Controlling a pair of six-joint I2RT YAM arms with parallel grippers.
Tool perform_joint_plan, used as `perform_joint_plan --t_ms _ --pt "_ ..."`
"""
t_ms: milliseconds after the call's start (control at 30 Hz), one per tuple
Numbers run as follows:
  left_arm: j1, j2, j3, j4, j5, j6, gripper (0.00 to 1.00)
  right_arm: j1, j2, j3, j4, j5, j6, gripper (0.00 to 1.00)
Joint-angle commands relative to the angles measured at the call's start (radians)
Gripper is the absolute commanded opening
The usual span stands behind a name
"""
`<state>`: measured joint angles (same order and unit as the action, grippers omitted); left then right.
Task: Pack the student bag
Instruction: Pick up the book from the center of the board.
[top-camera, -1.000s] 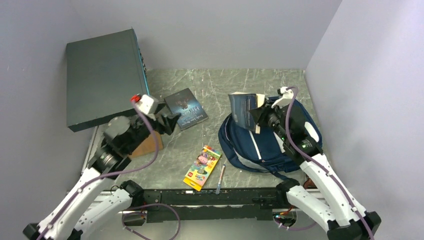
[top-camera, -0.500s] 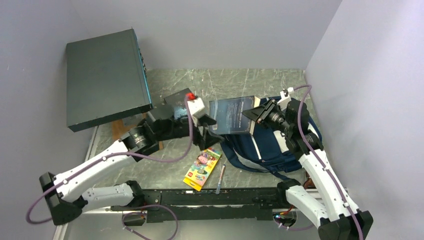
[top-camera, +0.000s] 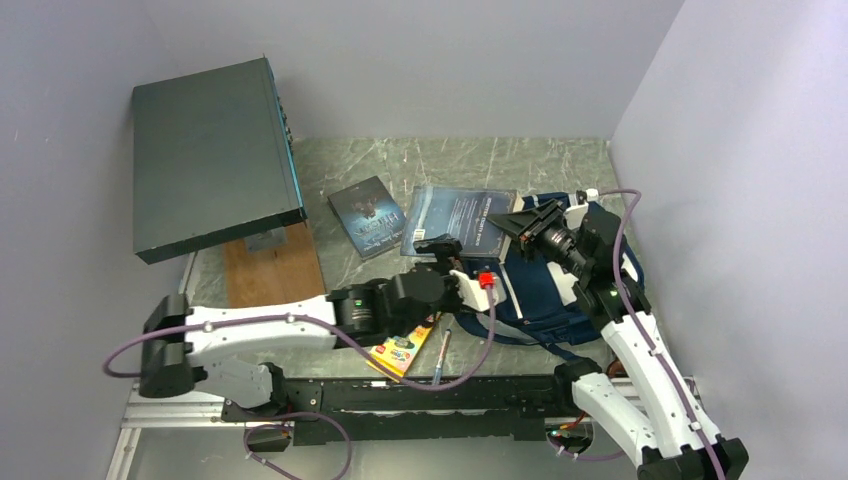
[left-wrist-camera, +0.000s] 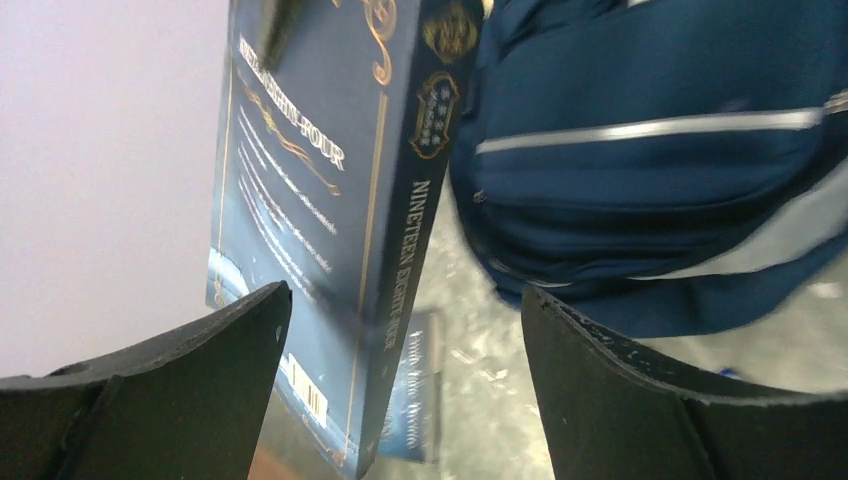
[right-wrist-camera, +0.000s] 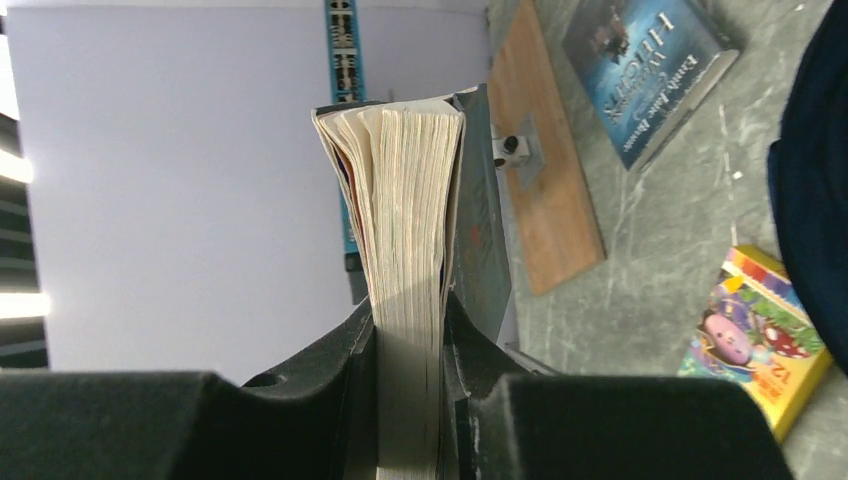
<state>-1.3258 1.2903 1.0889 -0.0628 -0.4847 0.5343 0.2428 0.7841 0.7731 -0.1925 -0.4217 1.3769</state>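
PACKING IN PROGRESS: Two robot arms meet over a green marbled worktop (top-camera: 460, 165) as they load a student bag (top-camera: 550, 305). The navy, white-striped bag lies at the right side of the worktop, beneath the right arm's wrist, with its long axis running roughly from left to right.

The right fingers (right-wrist-camera: 330, 390) are clenched on the page edge of a blue paperback (top-camera: 455, 215). The paperback juts leftward from them, and its free end reaches out beside the bag rather than over it. The left fingers (left-wrist-camera: 180, 390) are released, spread wide and grasping nothing. From the left wrist, the paperback's spine stands in the gap between them, apart from both, with the bag just to its right.

The right arm is the nearer of the two to the bag, while the left reaches in from the bag's left flank. The bag's mouth is hidden behind the right arm, so it cannot be said whether it is open.

The next move appears to depend on swinging the paperback's long axis round toward that mouth. The free left fingers look well placed either to take the paperback or to part the fabric.

A second book (top-camera: 372, 215), a crayon box (top-camera: 400, 355) and a pen (top-camera: 441, 360) wait on the worktop. A wooden board (top-camera: 270, 270) and a big grey-green box (top-camera: 210, 155) sit at far left.
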Motion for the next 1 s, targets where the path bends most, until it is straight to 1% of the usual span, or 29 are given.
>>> perform_joint_plan --t_ms 0,100,167,233,300,333,367,400,433,467,533,567,600,667,700,767,800,833,900,967 --pt "-0.003 0.093 0.059 0.164 -0.341 0.195 0.9 0.01 -0.056 -0.001 0.187 -0.038 0.163 0.0" --pt "-0.003 0.161 0.079 0.215 -0.426 0.244 0.84 0.019 -0.08 -0.022 0.216 -0.039 0.203 0.0" --pt "-0.003 0.179 0.072 0.282 -0.494 0.31 0.74 0.018 -0.098 -0.026 0.203 -0.043 0.206 0.0" --pt "-0.003 0.182 0.048 0.368 -0.542 0.366 0.54 0.019 -0.121 -0.043 0.207 -0.039 0.212 0.0" --pt "-0.003 0.176 0.036 0.388 -0.568 0.379 0.33 0.019 -0.147 -0.064 0.216 -0.027 0.192 0.0" --pt "-0.003 0.171 0.038 0.362 -0.574 0.362 0.23 0.019 -0.157 -0.067 0.213 -0.018 0.155 0.06" --pt "-0.003 0.164 0.044 0.325 -0.575 0.329 0.14 0.019 -0.165 -0.065 0.21 -0.012 0.097 0.22" --pt "-0.003 0.152 0.057 0.256 -0.565 0.283 0.09 0.019 -0.172 -0.057 0.206 -0.003 0.013 0.37" --pt "-0.002 0.137 0.075 0.149 -0.531 0.204 0.04 0.018 -0.176 -0.04 0.185 0.006 -0.114 0.5" --pt "0.002 0.121 0.103 0.025 -0.476 0.113 0.02 0.018 -0.176 -0.011 0.121 0.022 -0.255 0.62" --pt "0.027 0.092 0.189 -0.24 -0.266 -0.069 0.0 0.018 -0.162 0.083 -0.071 0.089 -0.554 0.81" --pt "0.048 0.079 0.233 -0.354 -0.14 -0.145 0.0 0.018 -0.154 0.136 -0.17 0.14 -0.682 0.96" --pt "0.076 0.067 0.263 -0.442 -0.017 -0.208 0.0 0.018 -0.144 0.171 -0.266 0.19 -0.795 0.99" --pt "0.142 0.019 0.28 -0.534 0.219 -0.275 0.0 0.018 -0.132 0.205 -0.386 0.276 -0.933 1.0" --pt "0.175 -0.001 0.279 -0.554 0.334 -0.298 0.0 0.018 -0.128 0.213 -0.413 0.289 -0.991 1.0" --pt "0.255 -0.039 0.268 -0.574 0.575 -0.311 0.0 0.018 -0.107 0.242 -0.459 0.256 -1.105 1.0" --pt "0.294 -0.052 0.266 -0.586 0.692 -0.309 0.0 0.018 -0.093 0.256 -0.486 0.206 -1.155 1.0" --pt "0.33 -0.061 0.265 -0.598 0.788 -0.305 0.0 0.018 -0.079 0.272 -0.507 0.122 -1.208 1.0" --pt "0.383 -0.061 0.267 -0.634 0.919 -0.287 0.0 0.018 -0.062 0.304 -0.538 -0.019 -1.269 1.0" --pt "0.422 -0.044 0.277 -0.678 1.006 -0.27 0.0 0.018 -0.075 0.319 -0.513 -0.14 -1.289 1.0"
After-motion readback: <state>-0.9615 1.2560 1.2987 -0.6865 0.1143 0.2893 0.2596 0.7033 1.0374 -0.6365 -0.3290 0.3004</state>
